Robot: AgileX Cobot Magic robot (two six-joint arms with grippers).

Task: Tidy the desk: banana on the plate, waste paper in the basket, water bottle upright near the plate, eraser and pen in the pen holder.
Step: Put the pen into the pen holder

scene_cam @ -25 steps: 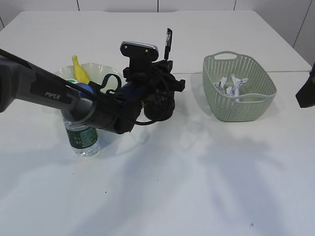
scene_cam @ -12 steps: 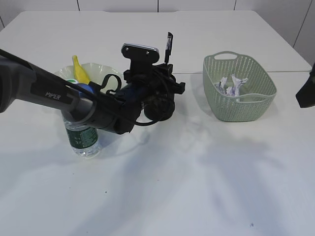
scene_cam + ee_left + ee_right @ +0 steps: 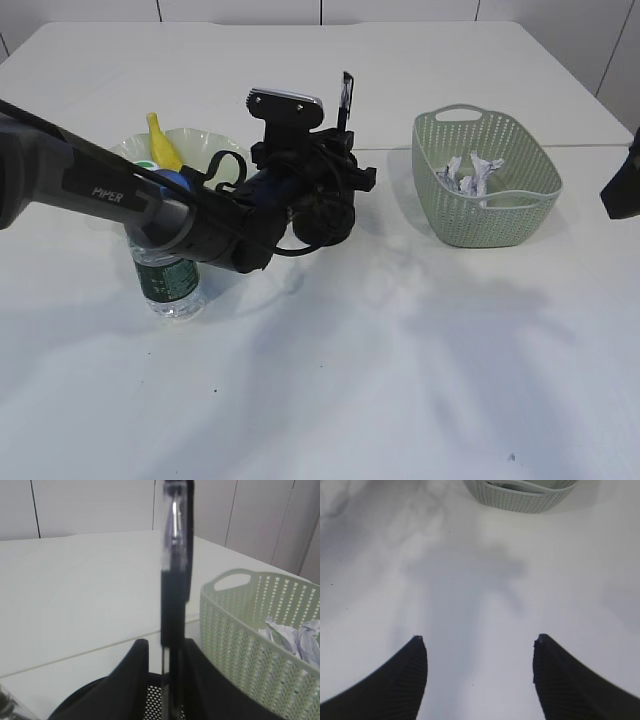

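A black pen (image 3: 346, 95) (image 3: 175, 580) stands upright between my left gripper's (image 3: 338, 135) (image 3: 166, 647) parted jaws. Its lower end reaches into the black mesh pen holder (image 3: 325, 215) (image 3: 156, 702). It leans on the right finger, with a gap to the left finger. The banana (image 3: 162, 140) lies on the pale plate (image 3: 205, 140). In front of the plate the water bottle (image 3: 170, 285) stands upright. Crumpled waste paper (image 3: 470, 175) (image 3: 295, 637) lies in the green basket (image 3: 490, 215) (image 3: 235, 630). My right gripper (image 3: 480, 642) hangs open over bare table. The eraser is hidden.
The left arm (image 3: 120, 195) stretches from the left edge across the plate and bottle, hiding most of the pen holder. The right arm (image 3: 622, 190) shows only as a dark shape at the right edge. White table (image 3: 380, 370) fills the front.
The left jaws have parted from the pen. The pen has sunk a little and now leans slightly more to the right in the holder. The right arm has not moved.
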